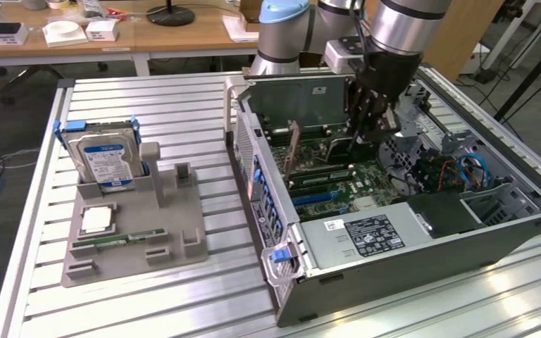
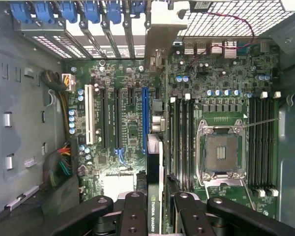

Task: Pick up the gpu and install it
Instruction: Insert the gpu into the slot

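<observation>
My gripper (image 1: pixel 372 120) hangs inside the open computer case (image 1: pixel 261 183), over the motherboard. It is shut on the gpu (image 2: pixel 155 194), a slim dark card seen edge-on in the wrist view, with a green label between the black fingers (image 2: pixel 132 211). The card's metal bracket (image 2: pixel 162 29) points toward the rear slot openings. The card floats above the board, just beside the long blue slot (image 2: pixel 145 118) and roughly parallel to it. In the exterior view the fingers hide most of the card.
The empty CPU socket (image 2: pixel 221 147) and RAM slots (image 2: pixel 179 137) lie beside the card. The power supply (image 1: pixel 365 236) sits at the case rear. A grey holder (image 1: pixel 129 232) holds a hard drive (image 1: pixel 106 158), a CPU (image 1: pixel 96 218) and a RAM stick (image 1: pixel 120 238).
</observation>
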Controlling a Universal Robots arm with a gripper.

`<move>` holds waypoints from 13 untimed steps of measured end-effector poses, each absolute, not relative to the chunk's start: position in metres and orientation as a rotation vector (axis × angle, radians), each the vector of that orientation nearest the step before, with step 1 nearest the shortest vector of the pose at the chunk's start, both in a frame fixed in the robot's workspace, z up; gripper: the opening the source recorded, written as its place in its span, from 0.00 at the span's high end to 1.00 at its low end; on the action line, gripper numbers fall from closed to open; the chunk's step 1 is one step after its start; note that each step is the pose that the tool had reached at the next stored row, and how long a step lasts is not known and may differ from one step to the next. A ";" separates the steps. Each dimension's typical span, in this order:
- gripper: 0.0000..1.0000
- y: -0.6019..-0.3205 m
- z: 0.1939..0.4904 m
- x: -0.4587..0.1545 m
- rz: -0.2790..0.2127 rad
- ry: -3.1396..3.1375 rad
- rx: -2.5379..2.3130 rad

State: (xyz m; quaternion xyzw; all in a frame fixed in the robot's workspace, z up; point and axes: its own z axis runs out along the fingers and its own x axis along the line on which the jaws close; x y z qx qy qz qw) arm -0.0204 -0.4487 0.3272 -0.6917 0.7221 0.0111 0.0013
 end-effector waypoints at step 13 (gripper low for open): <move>0.74 -0.450 0.312 -0.022 0.035 2.267 -2.171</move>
